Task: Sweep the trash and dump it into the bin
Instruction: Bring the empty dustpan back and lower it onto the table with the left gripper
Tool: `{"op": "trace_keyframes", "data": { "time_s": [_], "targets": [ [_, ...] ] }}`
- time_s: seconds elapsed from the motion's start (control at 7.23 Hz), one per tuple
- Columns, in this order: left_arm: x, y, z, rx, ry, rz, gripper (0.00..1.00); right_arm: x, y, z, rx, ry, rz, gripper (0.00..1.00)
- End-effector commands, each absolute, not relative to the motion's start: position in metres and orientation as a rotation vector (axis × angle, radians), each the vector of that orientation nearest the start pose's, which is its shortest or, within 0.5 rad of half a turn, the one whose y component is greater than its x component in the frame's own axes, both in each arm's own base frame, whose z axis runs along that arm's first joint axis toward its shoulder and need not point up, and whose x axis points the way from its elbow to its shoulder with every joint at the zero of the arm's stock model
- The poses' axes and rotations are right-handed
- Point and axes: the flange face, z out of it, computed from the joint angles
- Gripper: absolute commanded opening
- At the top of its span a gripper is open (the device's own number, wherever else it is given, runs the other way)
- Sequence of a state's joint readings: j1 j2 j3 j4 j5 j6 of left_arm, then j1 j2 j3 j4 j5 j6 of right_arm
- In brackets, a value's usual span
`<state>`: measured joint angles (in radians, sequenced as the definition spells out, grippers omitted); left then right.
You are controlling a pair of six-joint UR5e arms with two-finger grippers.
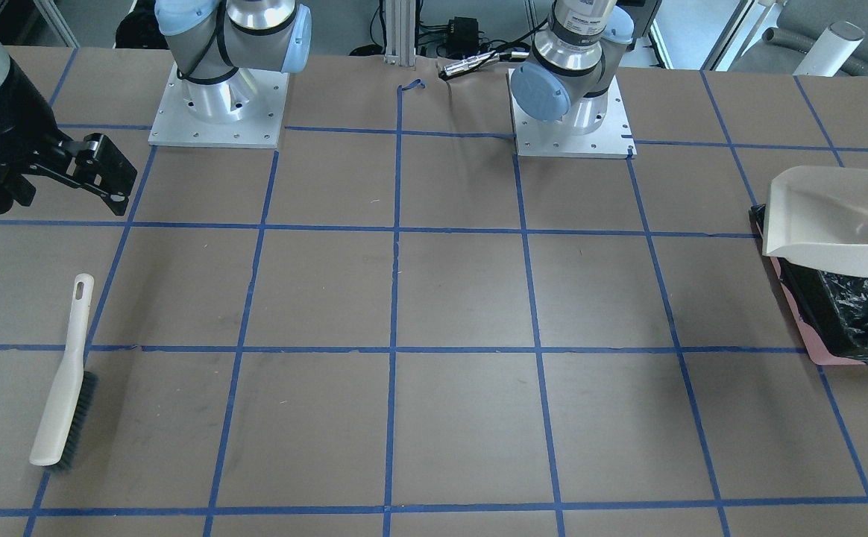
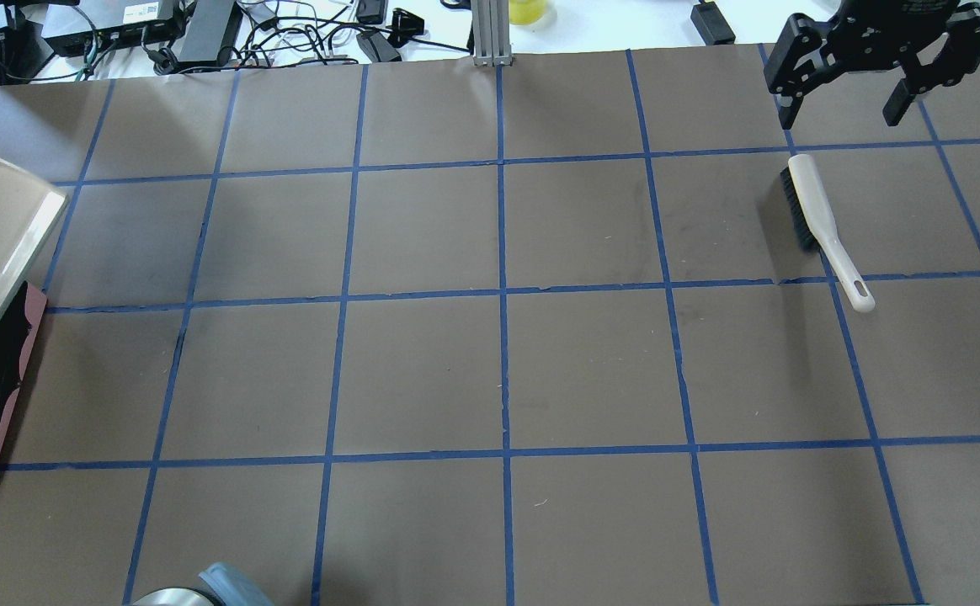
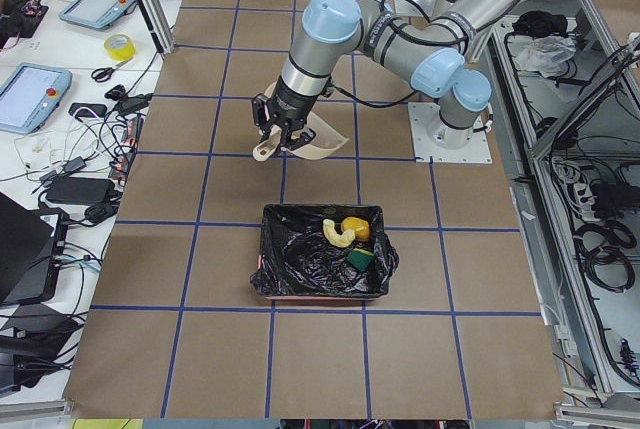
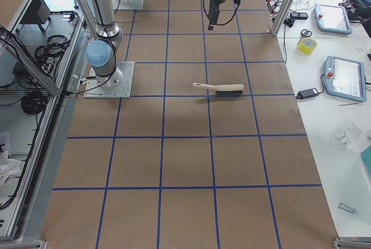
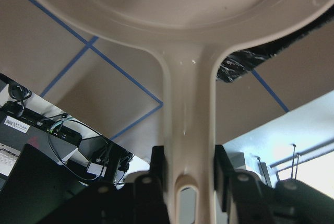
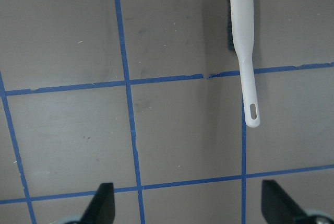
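Note:
The trash lies inside the bin [image 3: 290,261], a pink box lined with a black bag: a tan croissant [image 3: 336,236], a golden potato [image 3: 355,228] and a green sponge wedge [image 3: 360,260]. My left gripper [image 5: 189,169] is shut on the handle of the beige dustpan [image 1: 837,220], held tilted in the air by the bin. The pan looks empty. My right gripper [image 2: 839,101] hangs open above the table, holding nothing, just beyond the brush [image 2: 818,223].
The beige brush [image 1: 61,388] with dark bristles lies flat on the brown, blue-taped table [image 1: 434,298], apart from the right gripper. Cables and electronics [image 2: 204,34] line the table's far edge. Both arm bases [image 1: 218,112] stand at the robot's side.

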<state>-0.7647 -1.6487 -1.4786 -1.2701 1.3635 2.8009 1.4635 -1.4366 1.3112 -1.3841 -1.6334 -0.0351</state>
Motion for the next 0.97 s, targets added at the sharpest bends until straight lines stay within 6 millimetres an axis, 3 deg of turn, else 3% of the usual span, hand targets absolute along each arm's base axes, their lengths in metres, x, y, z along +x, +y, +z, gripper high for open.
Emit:
{"op": "trace_keyframes", "data": {
  "time_s": [0.0, 0.28, 0.41, 0.69, 0.83],
  "targets": [
    [0.23, -0.537, 0.518, -2.836, -1.887, 0.273, 0.0, 0.071, -0.552, 0.538, 0.12, 3.198, -0.056, 1.0],
    [0.188, -0.578, 0.479, -2.669, -1.939, 0.335, 0.0, 0.073, -0.554, 0.515, 0.121, 3.181, -0.061, 1.0],
    [0.154, -0.599, 0.459, -2.57, -1.981, 0.344, 0.0, 0.074, -0.553, 0.507, 0.118, 3.177, -0.062, 1.0],
    [0.098, -0.638, 0.406, -2.397, -2.036, 0.3, 0.0, 0.079, -0.548, 0.507, 0.106, 3.18, -0.062, 1.0],
    [0.084, -0.654, 0.395, -2.417, -2.058, 0.173, 0.0, 0.079, -0.547, 0.504, 0.101, 3.18, -0.052, 1.0]
  ]
}}
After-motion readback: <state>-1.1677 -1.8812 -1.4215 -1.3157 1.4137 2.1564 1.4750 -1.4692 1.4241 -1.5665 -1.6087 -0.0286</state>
